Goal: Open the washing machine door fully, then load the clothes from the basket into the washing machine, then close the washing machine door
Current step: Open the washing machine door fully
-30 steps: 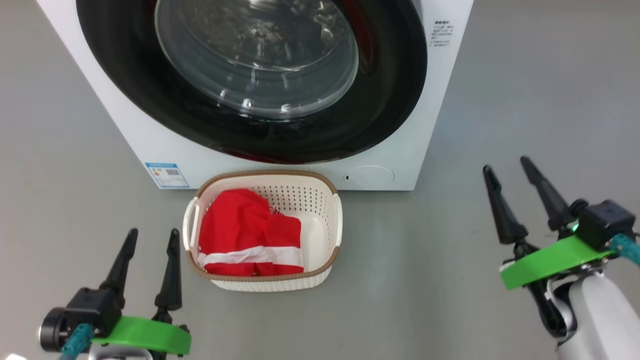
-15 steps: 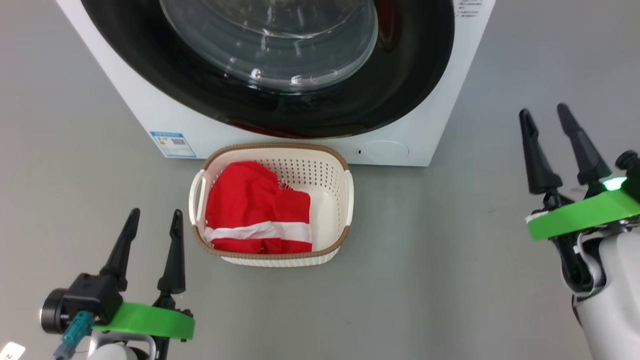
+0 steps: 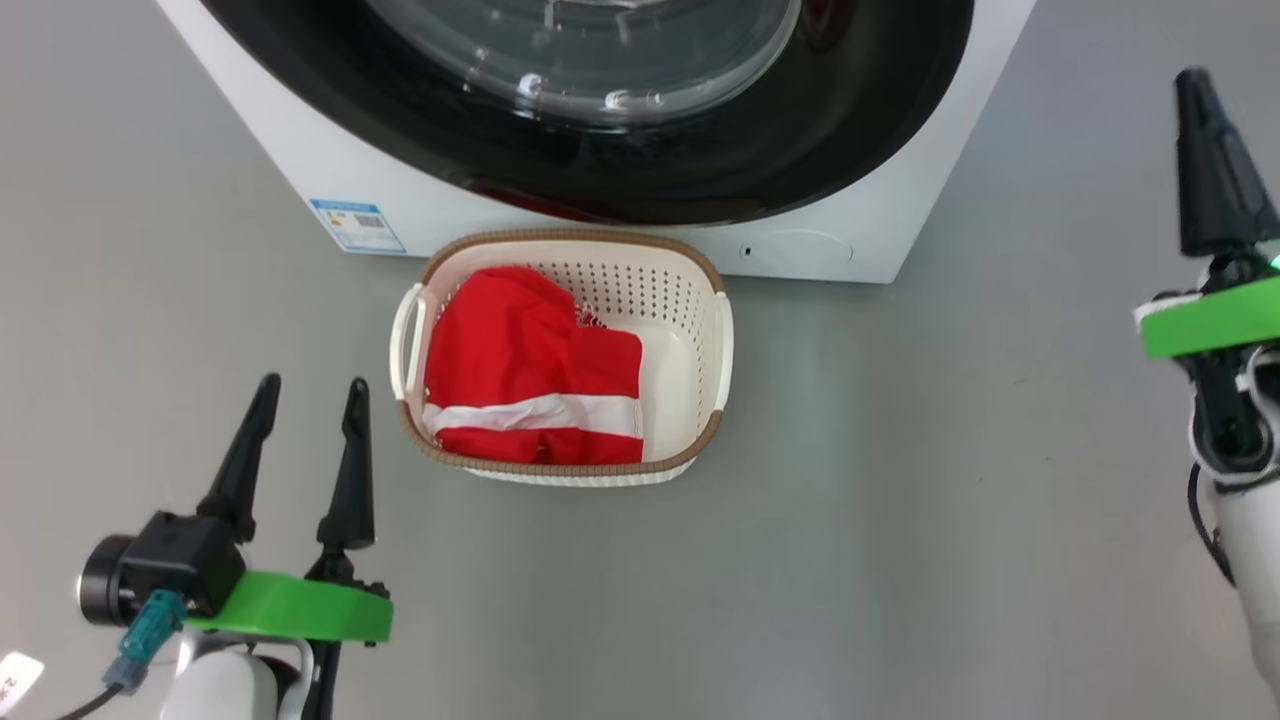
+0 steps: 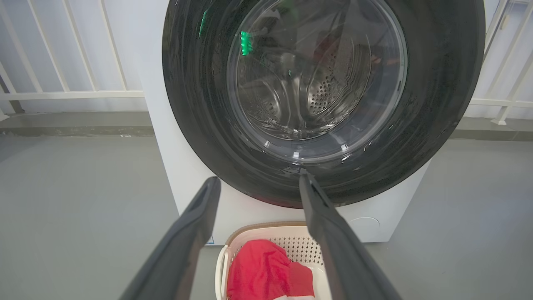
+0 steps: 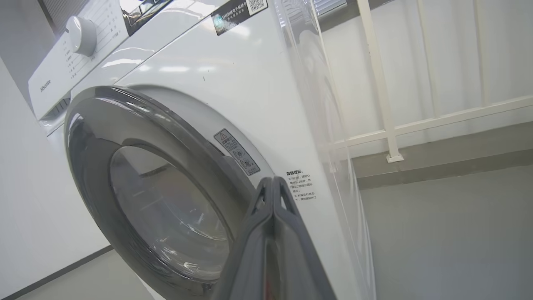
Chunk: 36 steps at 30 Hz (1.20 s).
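Head view: how far along?

— Nothing done. The washing machine door (image 3: 700, 170) is slightly ajar; the clothes (image 3: 520, 360) lie in the basket (image 3: 722, 335), on the floor just before it.

— Your hands?

— My left hand (image 3: 311, 384) gapes empty; my right hand (image 3: 1195, 90) is pinched closed on nothing (up near the door's right rim). Opening, loading and closing remain.

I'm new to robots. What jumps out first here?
The bright red clothes with a white stripe catch the eye first, lying in the cream basket on the grey floor before the washing machine. Above looms the glossy black washing machine door with its glass window. The left gripper stands open at lower left; the right gripper, far right, is shut.
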Tool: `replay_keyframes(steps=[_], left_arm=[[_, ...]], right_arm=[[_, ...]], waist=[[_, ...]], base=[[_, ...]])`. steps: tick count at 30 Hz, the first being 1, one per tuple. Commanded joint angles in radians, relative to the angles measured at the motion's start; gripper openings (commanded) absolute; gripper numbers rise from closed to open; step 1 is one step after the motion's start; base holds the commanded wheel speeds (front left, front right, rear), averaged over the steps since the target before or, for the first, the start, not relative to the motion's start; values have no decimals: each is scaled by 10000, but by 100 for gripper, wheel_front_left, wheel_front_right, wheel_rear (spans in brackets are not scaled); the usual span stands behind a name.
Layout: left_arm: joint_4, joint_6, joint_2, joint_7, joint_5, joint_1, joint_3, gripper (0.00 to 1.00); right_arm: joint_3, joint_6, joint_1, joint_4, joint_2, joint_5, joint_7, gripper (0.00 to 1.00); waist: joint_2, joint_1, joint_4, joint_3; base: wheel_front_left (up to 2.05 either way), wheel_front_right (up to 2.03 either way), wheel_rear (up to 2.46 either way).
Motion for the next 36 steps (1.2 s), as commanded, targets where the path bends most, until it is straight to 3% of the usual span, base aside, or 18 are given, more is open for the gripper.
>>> replay_keyframes(steps=[1,11,22,30,36], left_arm=[[-327,-29,174,-122,-37,-367,277,100],[-463,-29,142,-122,-74,-568,214,100],[-680,-29,83,-122,-79,-952,228,100],[-652,-29,54,-122,-115,-1050,220,100],[-623,-29,45,-122,-194,-1092,220,100]], right_arm=[[224,16,-314,-80,-193,631,-47,0],[835,16,-1447,671,-852,3280,387,0],[1298,16,-3277,1426,-1593,5700,2116,0],[1085,16,-4232,2231,-1545,7565,3527,0],[1129,16,-4746,2658,-1588,8219,4508,0]], waist=[[-1,0,111,216],[-1,0,275,731],[-1,0,538,1509],[-1,0,760,1686],[-1,0,923,1749]], base=[[0,0,0],[0,0,0],[0,0,0],[0,0,0],[0,0,0]])
